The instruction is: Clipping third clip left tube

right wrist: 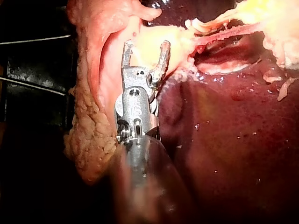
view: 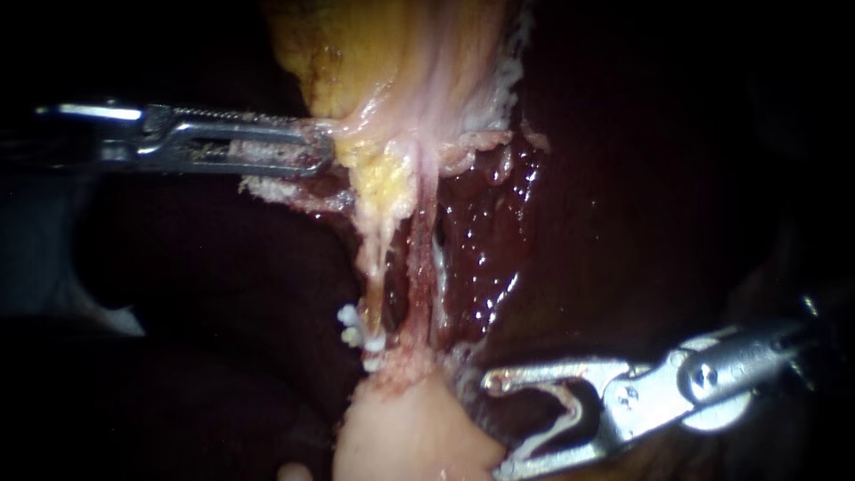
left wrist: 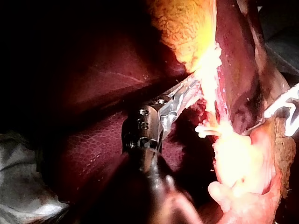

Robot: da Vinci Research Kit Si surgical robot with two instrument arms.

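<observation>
The step in hand is the approach: the third clip is not yet on the left tube (view: 381, 281). That tube runs down the centre of the endoscope view, a thin pale strand from the yellow gallbladder (view: 383, 53) at the top of the frame to a pale lump of tissue at the bottom centre. Low on it, left of centre, sit small white clips (view: 349, 325); I make out two, and the exact count is hard to tell. A second, redder tube lies just beside it to the right, with the dark liver (view: 623, 223) behind.

The left instrument (view: 325, 147) comes in at the upper left. Its long jaws lie together with their tips pinched on the edge of the gallbladder, seemingly keeping the tubes stretched.

The right instrument (view: 499, 426) sits at the lower right, well apart from the left tube. Its jaws stand wide, and a white clip (view: 574, 414) lies along the inside of both. In the right wrist view the jaws point at the pale lump, with the tubes ahead and off to one side.

The next move, as I judge it, calls for bringing the wide jaws across so that the left tube alone passes between them. They should go on a bare stretch clear of the set clips, and the right tube must stay outside before they close.

No container shows in any view; the only things that hold another are the left jaws with the gallbladder's edge and the right jaws with their clip.
</observation>
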